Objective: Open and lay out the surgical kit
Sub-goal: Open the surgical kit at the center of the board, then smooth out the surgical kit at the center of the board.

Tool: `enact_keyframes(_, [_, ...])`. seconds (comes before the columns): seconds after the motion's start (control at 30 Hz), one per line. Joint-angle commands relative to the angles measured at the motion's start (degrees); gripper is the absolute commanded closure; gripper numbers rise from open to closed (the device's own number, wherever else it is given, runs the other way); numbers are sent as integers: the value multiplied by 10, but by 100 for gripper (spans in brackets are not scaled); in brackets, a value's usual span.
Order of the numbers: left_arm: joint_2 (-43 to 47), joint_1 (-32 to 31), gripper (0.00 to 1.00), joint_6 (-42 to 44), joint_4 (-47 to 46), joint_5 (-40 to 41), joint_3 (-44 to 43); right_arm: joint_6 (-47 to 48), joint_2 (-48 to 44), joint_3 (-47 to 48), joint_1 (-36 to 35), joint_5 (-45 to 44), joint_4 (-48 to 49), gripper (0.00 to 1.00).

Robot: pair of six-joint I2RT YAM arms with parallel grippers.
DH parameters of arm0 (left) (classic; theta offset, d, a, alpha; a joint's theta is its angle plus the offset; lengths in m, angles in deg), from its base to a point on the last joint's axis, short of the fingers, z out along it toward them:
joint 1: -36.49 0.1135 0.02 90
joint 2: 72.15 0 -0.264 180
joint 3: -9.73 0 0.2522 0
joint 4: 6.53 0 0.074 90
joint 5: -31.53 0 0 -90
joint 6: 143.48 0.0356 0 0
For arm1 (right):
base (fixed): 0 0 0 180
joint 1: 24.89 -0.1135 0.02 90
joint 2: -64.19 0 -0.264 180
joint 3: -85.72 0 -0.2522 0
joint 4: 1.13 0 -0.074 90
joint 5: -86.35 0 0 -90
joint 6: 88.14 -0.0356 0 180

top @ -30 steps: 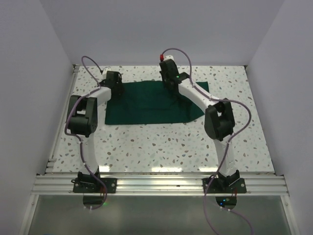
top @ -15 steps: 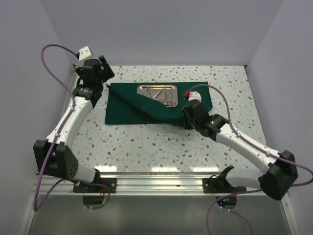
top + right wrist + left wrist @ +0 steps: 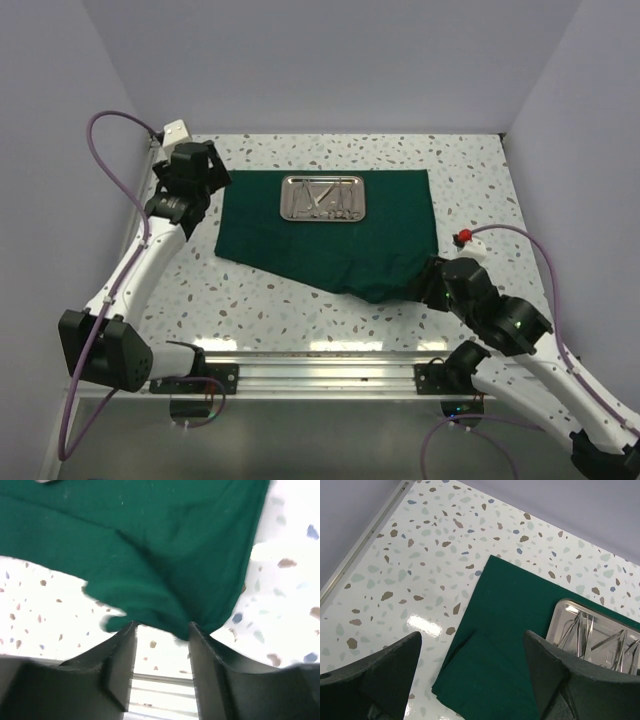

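Left fingers (image 3: pixel 395 672) gape wide above the green cloth (image 3: pixel 330 245), far-left corner; right fingers (image 3: pixel 120 657) stand parted at its near corner.

A speckled terrazzo tabletop (image 3: pixel 260 315) is filling the frame's middle, pale walls (image 3: pixel 330 60) are enclosing it, and an aluminium rail (image 3: pixel 330 373) is running along the bottom.

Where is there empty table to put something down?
Bare speckled table lies between the green cloth and the metal rail, and right of the cloth. Crowded: the steel tray full of instruments, and the cloth's near corner at the right gripper.
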Motion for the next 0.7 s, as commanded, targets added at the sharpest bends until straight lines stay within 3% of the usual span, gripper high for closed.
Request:
enact_keyframes(0.0, [28,-2,14,10,19,16,4,-54,-22,7,2,29,-56,28])
enact_keyframes(0.03, [34,-4,14,8,24,5,6,-58,-27,15,1,7,-62,25])
enact_keyframes(0.07, [39,-8,14,3,33,3,10,-65,-40,31,2,-5,-68,8])
enact_keyframes(0.23, [85,-98,14,-69,19,36,106,-29,-41,46,2,-81,0,6])
enact_keyframes(0.37, [93,-99,17,-102,-73,23,222,13,34,52,2,-85,104,5])
enact_keyframes(0.5, [58,-100,19,-144,-81,40,248,40,156,81,1,-86,152,4])
enact_keyframes(0.67, [34,-98,23,-207,-135,29,302,57,216,91,1,-70,203,4])
